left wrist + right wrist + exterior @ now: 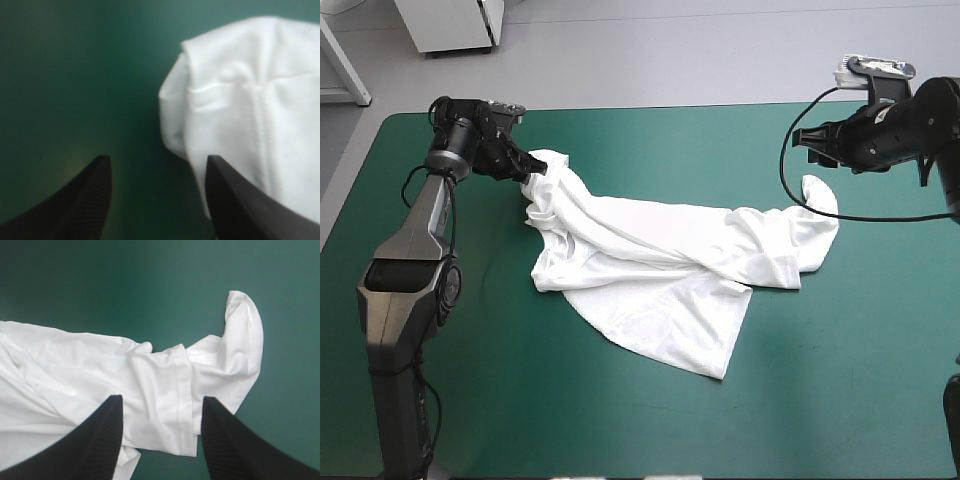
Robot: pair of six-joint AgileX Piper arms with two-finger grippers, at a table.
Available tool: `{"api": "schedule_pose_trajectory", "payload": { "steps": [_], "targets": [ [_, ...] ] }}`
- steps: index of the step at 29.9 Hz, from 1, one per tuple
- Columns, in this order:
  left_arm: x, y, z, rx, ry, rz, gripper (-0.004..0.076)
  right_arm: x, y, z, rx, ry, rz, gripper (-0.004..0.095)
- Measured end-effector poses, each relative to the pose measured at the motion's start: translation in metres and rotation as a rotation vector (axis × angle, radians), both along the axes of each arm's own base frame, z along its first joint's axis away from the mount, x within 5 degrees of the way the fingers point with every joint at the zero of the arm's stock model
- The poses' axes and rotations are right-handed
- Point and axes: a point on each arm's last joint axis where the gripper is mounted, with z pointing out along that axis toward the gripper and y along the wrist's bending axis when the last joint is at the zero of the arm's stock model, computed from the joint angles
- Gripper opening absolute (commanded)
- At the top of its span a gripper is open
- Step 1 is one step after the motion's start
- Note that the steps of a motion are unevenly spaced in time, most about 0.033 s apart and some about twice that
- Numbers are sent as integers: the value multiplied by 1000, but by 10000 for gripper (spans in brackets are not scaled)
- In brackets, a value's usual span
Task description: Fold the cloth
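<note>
Sprawling crumpled over the counter's (pixel 620 420) middle, the T-shirt (pixel 650 270) stretches from ten o'clock toward three; left claw (pixel 157 160) gapes wide at the ten o'clock end, right claw (pixel 162 400) wide above the other.

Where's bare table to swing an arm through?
Bare cover along the near edge, widest near right; also a far strip between left gripper and right gripper. Crowded: the middle band, where the T-shirt stretches between them.
</note>
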Motion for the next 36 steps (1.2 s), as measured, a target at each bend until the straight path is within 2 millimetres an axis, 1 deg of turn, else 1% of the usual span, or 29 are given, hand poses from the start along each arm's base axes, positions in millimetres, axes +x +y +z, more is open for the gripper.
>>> {"api": "schedule_pose_trajectory", "payload": {
  "steps": [2, 4, 6, 9, 11, 12, 14, 15, 18, 20, 22, 24, 26, 28, 31, 33, 36],
  "targets": [
    [4, 4, -12, -5, 21, 10, 405, 0, 0, 0, 0, 0, 0, 463],
    [8, 3, -23, -21, 30, 7, 401, 0, 0, 0, 3, 0, 1, 463],
    [12, -2, -33, -45, 31, -15, 384, 0, 0, 0, 4, 0, 1, 452],
    [16, -11, -46, -63, 48, -34, 356, 0, 1, 0, 5, 0, 3, 409],
    [17, -12, -48, -71, 43, -39, 295, 0, 1, 0, 5, 0, 3, 378],
    [18, -13, -48, -74, 44, -40, 249, 0, 1, 0, 5, 0, 3, 369],
    [18, -14, -49, -80, 48, -42, 69, 0, 1, 0, 5, 0, 4, 350],
    [18, -15, -49, -86, 48, -43, -6, 0, 1, 0, 4, 0, 5, 352],
    [18, -20, -49, -93, 50, -52, -22, 0, 2, 0, 13, 0, 15, 353],
    [18, -20, -49, -94, 45, -52, -22, 0, 6, -2, 38, 3, 53, 353],
    [18, -21, -49, -93, 44, -54, -22, -1, 17, -7, 49, 19, 109, 353],
    [18, -21, -49, -94, 45, -50, -22, -3, 35, -15, 26, 43, 179, 353],
    [18, -21, -49, -97, 45, -48, -22, -9, 62, -29, -34, 82, 268, 354],
    [18, -21, -49, -101, 45, -48, -22, -17, 86, -43, -102, 121, 341, 377],
    [18, -21, -49, -103, 46, -47, -22, -33, 119, -66, -174, 180, 447, 464],
    [18, -21, -49, -103, 47, -47, -22, -43, 132, -79, -194, 223, 491, 504],
    [18, -21, -49, -104, 47, -45, -22, -61, 145, -94, -213, 271, 541, 518]
  ]
}}
